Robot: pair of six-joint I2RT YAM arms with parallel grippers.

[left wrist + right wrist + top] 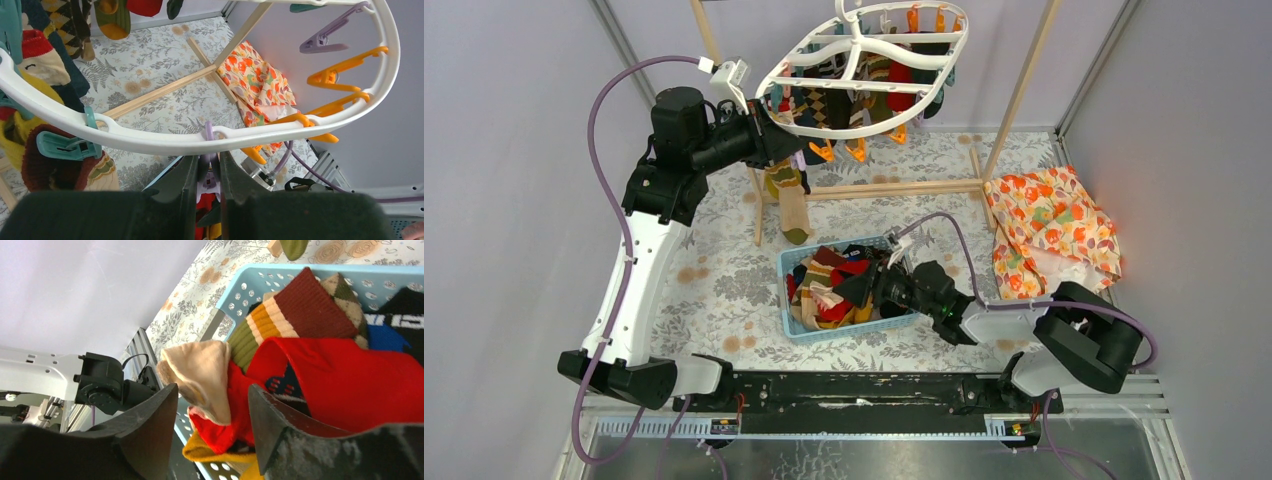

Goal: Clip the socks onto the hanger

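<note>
Socks (320, 365) heaped in blue basket (240, 295) on tabletop (724, 280) look light, floppy, grippy, so prob. pinch cuff edge, e.g. cream sock (205, 370) btwn right end effector's (212, 395) parted jaws; left end effector (207, 162) narrow, nipping lilac clip (208, 132) on hanger (150, 142).

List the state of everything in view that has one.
left gripper, shut on the lilac clip
right gripper, open above the loose socks
hanger, hung, tilted, carrying clipped socks
teal clip, shut on a maroon sock
orange clip, empty
blue basket, holding the loose socks
floral cloth, crumpled
</note>
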